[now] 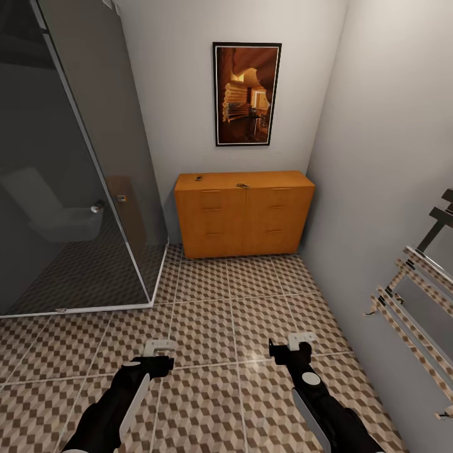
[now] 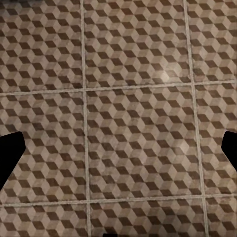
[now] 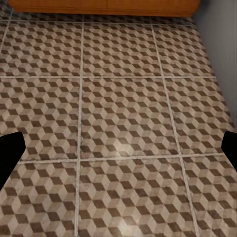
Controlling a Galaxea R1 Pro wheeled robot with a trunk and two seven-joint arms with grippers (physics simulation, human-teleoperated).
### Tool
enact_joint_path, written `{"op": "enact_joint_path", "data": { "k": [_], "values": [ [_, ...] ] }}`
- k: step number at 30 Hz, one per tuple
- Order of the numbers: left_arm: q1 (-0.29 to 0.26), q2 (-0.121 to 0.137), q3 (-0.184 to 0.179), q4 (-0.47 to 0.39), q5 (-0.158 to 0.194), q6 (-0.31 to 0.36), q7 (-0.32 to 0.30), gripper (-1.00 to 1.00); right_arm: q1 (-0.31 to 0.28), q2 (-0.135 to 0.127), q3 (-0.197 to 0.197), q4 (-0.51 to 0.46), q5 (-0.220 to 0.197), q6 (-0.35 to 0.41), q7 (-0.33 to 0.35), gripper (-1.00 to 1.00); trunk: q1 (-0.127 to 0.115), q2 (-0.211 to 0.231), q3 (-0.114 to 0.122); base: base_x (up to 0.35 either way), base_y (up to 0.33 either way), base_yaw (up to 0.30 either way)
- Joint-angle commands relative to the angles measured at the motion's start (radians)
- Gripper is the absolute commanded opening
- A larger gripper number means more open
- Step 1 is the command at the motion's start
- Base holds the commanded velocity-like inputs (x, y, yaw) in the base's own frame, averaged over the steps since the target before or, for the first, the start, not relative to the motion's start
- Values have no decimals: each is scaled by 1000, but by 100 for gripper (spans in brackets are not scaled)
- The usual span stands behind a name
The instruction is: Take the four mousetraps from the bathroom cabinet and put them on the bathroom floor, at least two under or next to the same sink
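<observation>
The orange-brown cabinet [image 1: 244, 214] stands against the far wall, its lower edge [image 3: 103, 6] showing in the right wrist view. On its top lie two small mousetraps, one near the back left [image 1: 199, 178] and one near the front middle [image 1: 241, 185]. Cube-patterned bathroom floor [image 1: 233, 302] stretches from the cabinet to me. My left gripper [image 1: 158, 349] and right gripper [image 1: 301, 343] hang low over the tiles, well short of the cabinet. Both are open and empty, their dark fingertips [image 2: 10, 158] [image 3: 10, 153] spread wide over bare floor [image 2: 133, 123]. The bathroom sink is out of view.
A glass shower enclosure [image 1: 75, 157] fills the left side, with a toilet [image 1: 56, 217] seen through it. A framed picture [image 1: 246, 93] hangs above the cabinet. On the right wall [image 1: 390, 157] a towel rail [image 1: 415, 296] juts out near my right arm.
</observation>
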Motion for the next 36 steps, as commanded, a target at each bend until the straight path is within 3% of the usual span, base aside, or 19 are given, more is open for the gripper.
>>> {"op": "enact_joint_path", "data": {
  "k": [1,11,16,19,36],
  "values": [
    [0,0,-2,1,7,4,7,100,-1,-2,6,-2,-6,5,-9,100,1,-2,-2,0,0,0],
    [0,1,-1,18,6,3,6,100,-1,-17,2,-2,-5,3,-7,100,1,-2,-2,0,-81,0],
    [-1,1,-1,25,6,2,6,100,-1,-57,0,-2,-6,2,-6,100,1,-2,-2,0,-125,0],
    [-1,1,-1,31,6,2,7,100,-1,-112,-1,-2,-10,2,-2,100,1,-2,-2,0,-28,0],
    [-1,1,-1,45,6,2,7,100,-1,-113,6,-2,-13,2,-1,100,1,-2,-2,23,-31,0]
  ]
}}
